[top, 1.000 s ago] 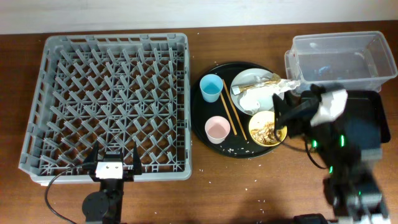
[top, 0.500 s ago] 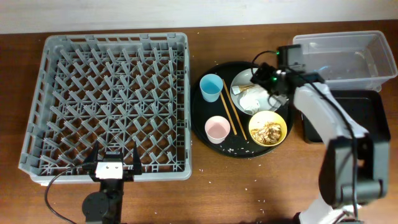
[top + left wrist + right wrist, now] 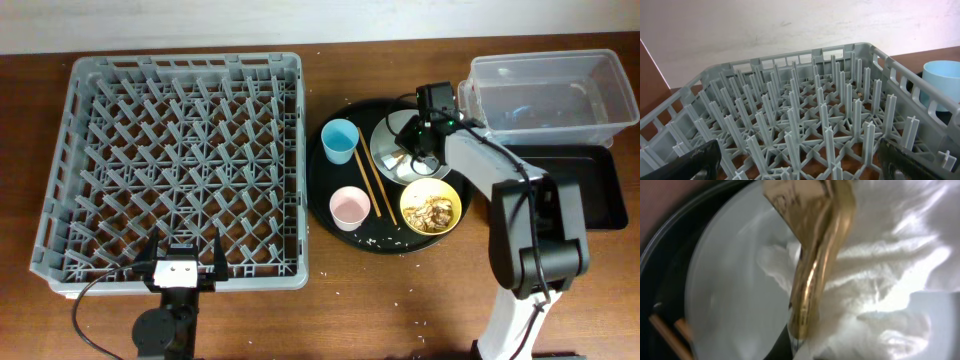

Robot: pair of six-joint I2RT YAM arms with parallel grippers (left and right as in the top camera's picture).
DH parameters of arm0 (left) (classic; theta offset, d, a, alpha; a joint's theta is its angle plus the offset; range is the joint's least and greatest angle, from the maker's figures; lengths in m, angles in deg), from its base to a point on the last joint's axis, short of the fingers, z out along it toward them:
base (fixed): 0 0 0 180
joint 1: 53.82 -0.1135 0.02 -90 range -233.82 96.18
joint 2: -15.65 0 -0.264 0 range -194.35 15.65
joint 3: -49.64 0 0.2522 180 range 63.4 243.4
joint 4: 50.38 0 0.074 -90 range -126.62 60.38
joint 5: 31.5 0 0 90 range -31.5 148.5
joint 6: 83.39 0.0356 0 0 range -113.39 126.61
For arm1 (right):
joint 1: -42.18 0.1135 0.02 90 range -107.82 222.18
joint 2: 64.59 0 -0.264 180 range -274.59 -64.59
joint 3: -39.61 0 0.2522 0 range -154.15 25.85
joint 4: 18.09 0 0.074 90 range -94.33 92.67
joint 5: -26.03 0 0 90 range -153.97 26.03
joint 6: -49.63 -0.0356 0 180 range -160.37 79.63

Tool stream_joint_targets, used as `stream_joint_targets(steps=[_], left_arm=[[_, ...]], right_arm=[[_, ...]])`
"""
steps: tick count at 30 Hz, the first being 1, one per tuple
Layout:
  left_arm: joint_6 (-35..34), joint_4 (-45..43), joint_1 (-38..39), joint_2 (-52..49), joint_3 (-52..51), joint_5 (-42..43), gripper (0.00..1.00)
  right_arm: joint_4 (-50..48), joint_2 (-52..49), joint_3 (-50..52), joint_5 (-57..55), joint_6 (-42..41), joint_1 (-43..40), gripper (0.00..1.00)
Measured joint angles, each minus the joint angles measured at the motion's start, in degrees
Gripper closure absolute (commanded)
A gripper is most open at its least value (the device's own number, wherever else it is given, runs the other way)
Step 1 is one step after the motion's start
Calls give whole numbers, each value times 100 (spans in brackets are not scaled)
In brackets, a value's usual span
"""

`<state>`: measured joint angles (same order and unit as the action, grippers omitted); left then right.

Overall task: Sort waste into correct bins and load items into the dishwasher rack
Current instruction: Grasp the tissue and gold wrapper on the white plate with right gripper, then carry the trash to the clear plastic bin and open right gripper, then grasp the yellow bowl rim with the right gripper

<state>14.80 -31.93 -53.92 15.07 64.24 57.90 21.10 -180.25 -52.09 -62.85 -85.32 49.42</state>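
Right arm first: it climbs from the tabletop's (image 3: 400,320) near right edge, elbows at the shallow black tray (image 3: 600,185) and stretches left, wrist tipped down, so the right fingers (image 3: 418,142) sit low over the white plate (image 3: 385,140). My wrist feed there is all tan-gold wrapper (image 3: 815,255) draped across the crumpled napkin (image 3: 880,280), both lying on the plate, and the fingers are shut, nipping both. Left arm is parked low at the near edge of the dishwasher rack (image 3: 185,63), left fingers (image 3: 182,254) spread wide with nothing between them, pointing across the pegs. Now the surroundings. The rack fills the left half, nothing loaded in it. The clear tub (image 3: 545,60) stands at the far right, the black tray just in front of it, partly under the right arm's links. Between rack and bins lies the round black tray (image 3: 320,190), carrying everything else: the plate at its far right, the yellow bowl (image 3: 408,200) just nearer me with brownish food scraps (image 3: 432,212) inside, the light blue cup (image 3: 340,140) far left, the pink cup (image 3: 349,207) near left, and the chopsticks (image 3: 375,185) lying between cups and plate, right beside the fingers. A few white rice grains (image 3: 385,240) dot the tray's near edge.
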Motion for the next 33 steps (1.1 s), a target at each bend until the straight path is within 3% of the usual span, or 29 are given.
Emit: stream_joint_targets(steps=[4,7,11,15,16,18,19,20,26,33], left_arm=[[0,0,0,0,0,0,1],[0,0,0,0,0,0,1],[0,0,0,0,0,2,1],[0,0,0,0,0,2,1],[0,0,0,0,0,2,1],[0,0,0,0,0,2,1],[0,0,0,0,0,2,1],[0,0,0,0,0,2,1],[0,-2,0,-2,0,2,1],[0,0,0,-4,0,2,1]], right_arm=[[590,1360,-970,105,750,-695,96],[431,2153,-1292,39,942,-1810,96],[-188,1401,-1281,-11,988,-2420,95],[-929,544,-1237,-83,1054,-2485,87],[-1008,422,-1226,-94,1078,-2485,80],[-1080,348,-1215,-114,1209,-2485,44],[-1102,348,-1215,-116,1246,-2485,32],[-1123,348,-1217,-129,1351,-2485,26],[-951,411,-1213,26,1843,-2485,20],[1399,2492,-1233,1248,2232,-2430,18]])
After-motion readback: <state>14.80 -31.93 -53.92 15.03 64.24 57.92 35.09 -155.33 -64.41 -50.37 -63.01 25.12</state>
